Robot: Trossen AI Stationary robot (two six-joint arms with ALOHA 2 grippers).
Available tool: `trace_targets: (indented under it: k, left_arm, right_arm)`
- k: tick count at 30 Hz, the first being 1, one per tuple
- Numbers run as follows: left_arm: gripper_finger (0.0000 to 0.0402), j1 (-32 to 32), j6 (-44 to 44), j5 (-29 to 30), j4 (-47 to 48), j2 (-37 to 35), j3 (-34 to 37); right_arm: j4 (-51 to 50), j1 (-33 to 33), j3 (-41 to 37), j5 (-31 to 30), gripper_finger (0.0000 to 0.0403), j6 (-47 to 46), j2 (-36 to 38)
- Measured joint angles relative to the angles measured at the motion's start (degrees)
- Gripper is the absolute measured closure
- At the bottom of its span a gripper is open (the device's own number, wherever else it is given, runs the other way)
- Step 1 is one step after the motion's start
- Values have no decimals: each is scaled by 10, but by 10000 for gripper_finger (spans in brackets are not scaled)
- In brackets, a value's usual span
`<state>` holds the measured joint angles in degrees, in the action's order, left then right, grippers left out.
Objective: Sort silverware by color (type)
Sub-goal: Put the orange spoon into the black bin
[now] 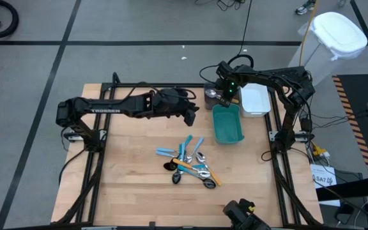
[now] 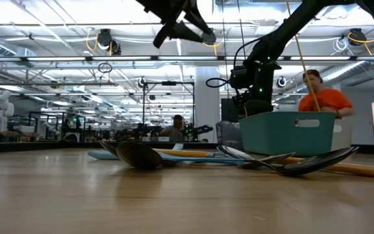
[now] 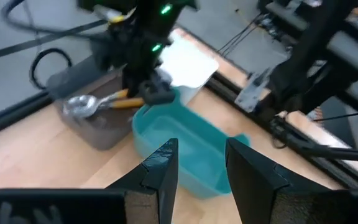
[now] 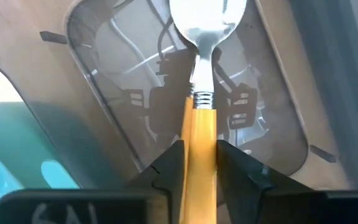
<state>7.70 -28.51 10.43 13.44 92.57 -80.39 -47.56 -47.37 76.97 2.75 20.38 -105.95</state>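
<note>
The silverware pile (image 1: 187, 166) lies on the wooden table: light-blue handles, orange handles with silver heads, and dark spoons (image 2: 138, 155). My right gripper (image 1: 225, 96) is at the far side over the gray bin (image 3: 92, 127), shut on an orange-handled spoon (image 3: 98, 102). The spoon's silver bowl (image 4: 207, 18) is inside the bin. My left gripper (image 3: 201, 165) is raised above the table just left of the teal bin (image 1: 227, 124), open and with nothing between its fingers. My right gripper pinches the spoon's orange handle (image 4: 201, 134) between its two fingers. The fingers come from above, pointing steeply down, and lie across the handle. The spoon sticks out about level, bowl end away from the fingers, down inside the gray bin.
The teal bin (image 3: 191, 155) stands in front of the gray bin and the white bin (image 1: 254, 100) along the far right of the table. Black frame rails (image 1: 280, 128) border the table. A person in orange (image 2: 323, 97) shows in the room behind.
</note>
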Motion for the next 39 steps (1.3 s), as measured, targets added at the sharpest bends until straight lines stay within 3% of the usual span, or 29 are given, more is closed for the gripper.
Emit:
trace_targets:
  k: [6,12,18,24,29,39]
  left_arm:
    - [270,0,15,-5,27,-1,-36]
    - [270,-2,16,-21,63,-1,-67]
    - [270,-16,20,-30,119,-2,-72]
    - [270,-52,48,-45,169,-2,-72]
    - [270,-83,65,-45,205,-2,-72]
    - [270,-117,121,-42,232,22,-71]
  right_arm:
    - [-11,1,1,-27,265,-31,8]
    - [-16,7,5,-26,250,-56,78]
    - [-46,25,5,51,252,-155,176]
    - [-70,103,5,61,252,-253,267]
    - [-76,192,5,24,252,-328,319]
    - [-96,325,5,15,252,-411,342]
